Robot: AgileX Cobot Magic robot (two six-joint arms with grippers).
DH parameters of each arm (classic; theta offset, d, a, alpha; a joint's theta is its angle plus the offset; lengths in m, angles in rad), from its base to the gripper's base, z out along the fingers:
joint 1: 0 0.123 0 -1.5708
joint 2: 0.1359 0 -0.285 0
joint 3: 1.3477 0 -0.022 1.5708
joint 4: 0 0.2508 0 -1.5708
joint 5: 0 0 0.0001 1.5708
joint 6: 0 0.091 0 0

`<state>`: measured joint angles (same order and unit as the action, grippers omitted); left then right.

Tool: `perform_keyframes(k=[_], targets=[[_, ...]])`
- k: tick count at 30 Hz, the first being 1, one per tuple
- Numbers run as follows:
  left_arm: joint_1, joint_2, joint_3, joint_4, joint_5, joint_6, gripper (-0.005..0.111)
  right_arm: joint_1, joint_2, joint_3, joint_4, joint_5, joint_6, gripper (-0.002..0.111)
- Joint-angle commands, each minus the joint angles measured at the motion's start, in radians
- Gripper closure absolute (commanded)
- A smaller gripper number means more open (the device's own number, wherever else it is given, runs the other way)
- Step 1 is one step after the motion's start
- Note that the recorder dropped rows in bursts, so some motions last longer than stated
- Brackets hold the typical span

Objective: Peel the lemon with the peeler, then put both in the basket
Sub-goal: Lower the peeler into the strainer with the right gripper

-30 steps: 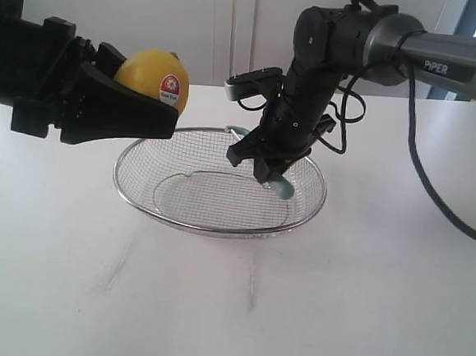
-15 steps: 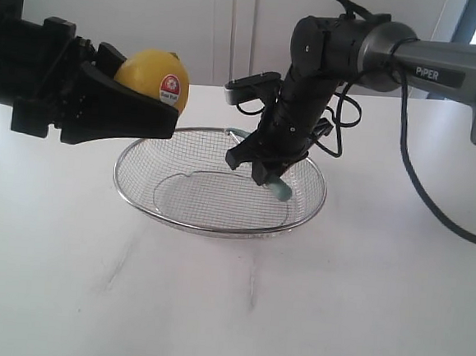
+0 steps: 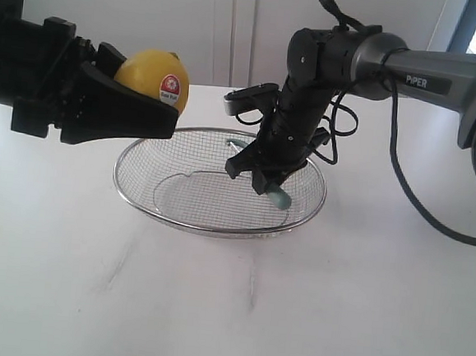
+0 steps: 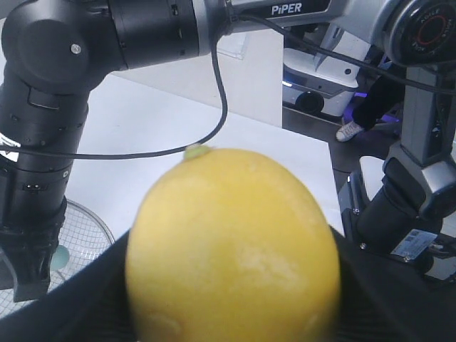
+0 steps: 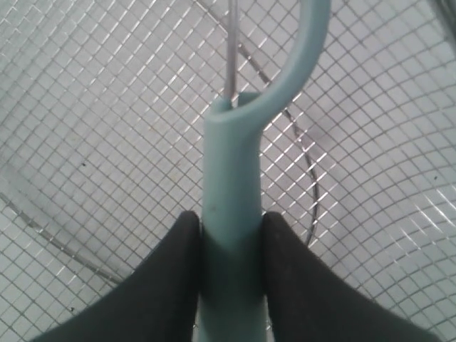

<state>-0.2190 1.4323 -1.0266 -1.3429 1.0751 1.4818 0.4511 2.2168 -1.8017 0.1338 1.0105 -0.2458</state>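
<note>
lemon (image 3: 152, 74) between left fingers (image 3: 120, 107), peeler (image 5: 231, 178) between right fingers (image 5: 167, 285)

Left gripper (image 3: 149, 97) sits high at the left, jaws clamped on the lemon (image 3: 147, 72). The lemon's red-and-white sticker (image 3: 171, 86) faces the camera. Lemon hangs above the basket's left rim, clear of it. Basket (image 3: 143, 175) is silver mesh and sits mid-view on the white table (image 3: 335, 301). Right gripper (image 3: 259, 173) points down into the basket's right half, fingers closed on the peeler (image 3: 279, 198). The teal handle end sticks out below the fingers, close to the mesh wall; contact can't be told. Black cable (image 3: 402, 183) trails from the right arm over the table at right.
</note>
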Motion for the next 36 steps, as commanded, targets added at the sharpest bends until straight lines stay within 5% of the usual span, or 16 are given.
perform_keyframes(k=[1,25,36], targets=[[-0.004,-0.013,0.003,-0.039,0.021,0.003,0.107,0.002,-0.002,-0.004,-0.003,0.003,0.002,0.108],[-0.004,-0.013,0.003,-0.039,0.021,0.003,0.107,0.002,0.021,-0.004,-0.003,0.005,0.006,0.108],[-0.004,-0.013,0.003,-0.039,0.021,0.003,0.107,0.002,0.038,-0.004,0.004,0.005,0.006,0.082]])
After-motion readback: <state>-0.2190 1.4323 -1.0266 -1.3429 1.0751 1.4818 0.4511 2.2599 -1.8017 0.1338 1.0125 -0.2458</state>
